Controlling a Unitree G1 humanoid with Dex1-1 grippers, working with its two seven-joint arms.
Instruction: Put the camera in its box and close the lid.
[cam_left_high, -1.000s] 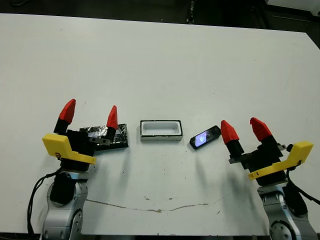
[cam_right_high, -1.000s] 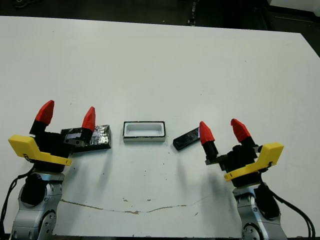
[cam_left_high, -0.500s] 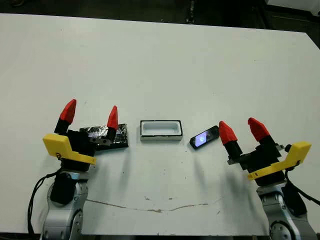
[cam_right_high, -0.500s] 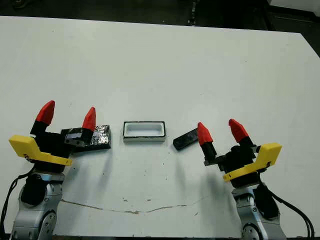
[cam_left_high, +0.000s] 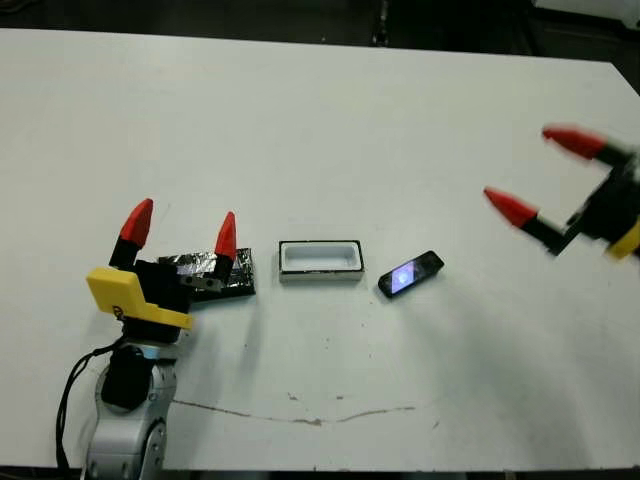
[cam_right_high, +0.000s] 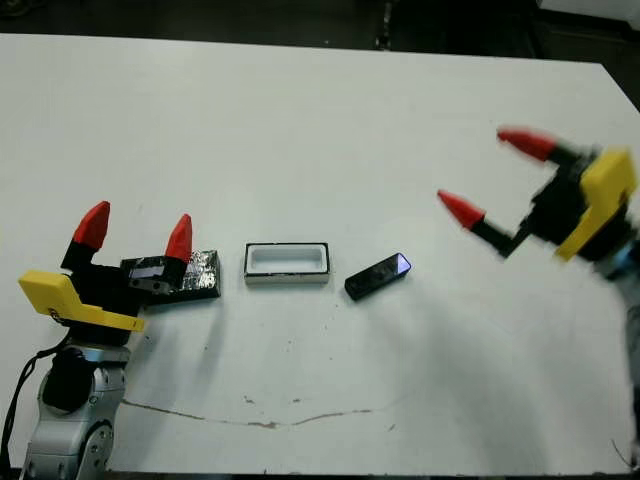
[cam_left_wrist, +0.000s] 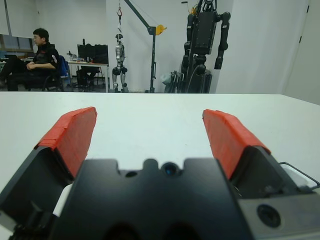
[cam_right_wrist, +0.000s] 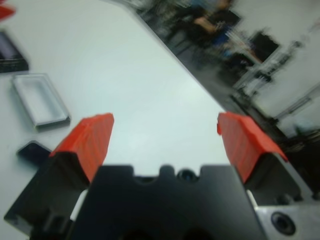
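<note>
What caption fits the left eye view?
Lid, open box and camera in a row; both grippers open, holding nothing.

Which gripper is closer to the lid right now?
Left. The left gripper hovers right at the lid, open. The right gripper, also open, is far off beyond the box and camera.

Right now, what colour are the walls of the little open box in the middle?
White walls on the box, pale inside with a thin dark rim; clearest in the left eye view.

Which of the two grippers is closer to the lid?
The left gripper. It sits right at the lid, its fingers open, partly in front of it. The right gripper, also open, is raised far off past the camera and box.
</note>
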